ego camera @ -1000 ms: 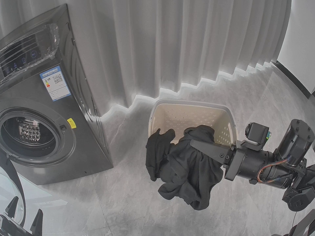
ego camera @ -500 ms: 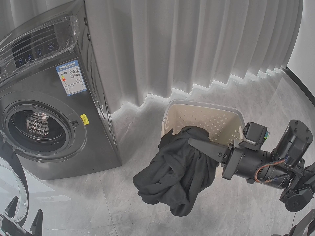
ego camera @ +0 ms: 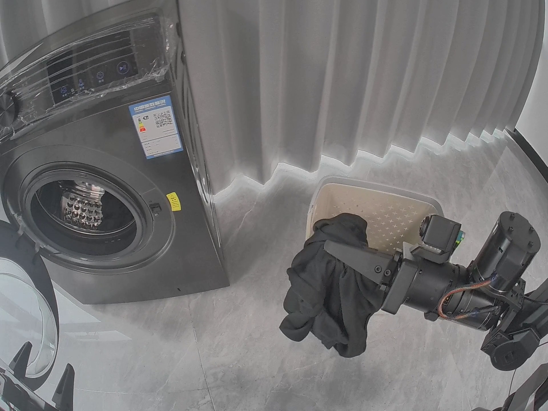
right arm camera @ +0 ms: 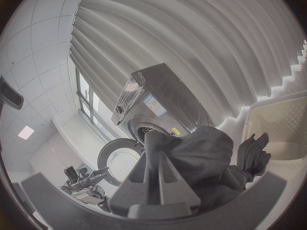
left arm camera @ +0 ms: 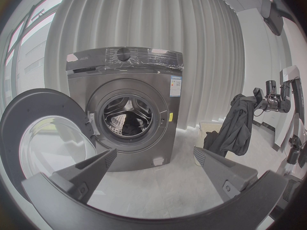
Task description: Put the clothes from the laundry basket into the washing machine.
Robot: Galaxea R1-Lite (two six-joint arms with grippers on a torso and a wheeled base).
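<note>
My right gripper (ego camera: 334,248) is shut on a black garment (ego camera: 328,292), which hangs in a bunch over the floor at the front edge of the cream laundry basket (ego camera: 377,206). In the right wrist view the cloth (right arm camera: 198,157) drapes over the closed fingers, with one fold near the basket's rim (right arm camera: 281,122). The grey washing machine (ego camera: 114,144) stands to the left, its door (ego camera: 23,309) swung open. A dark cloth (left arm camera: 129,128) lies inside the drum. Low in front of the machine, my left gripper (left arm camera: 155,151) is open and holds nothing.
White curtains (ego camera: 354,58) hang behind the machine and the basket. Bare grey floor tiles (ego camera: 240,338) stretch between the machine and the hanging garment. The open door juts out on the machine's left, close to my left gripper (ego camera: 43,366).
The head camera has turned toward the machine, so the whole scene has slid right. The garment's loose part has come off the basket's front and now hangs gathered under my right gripper.
</note>
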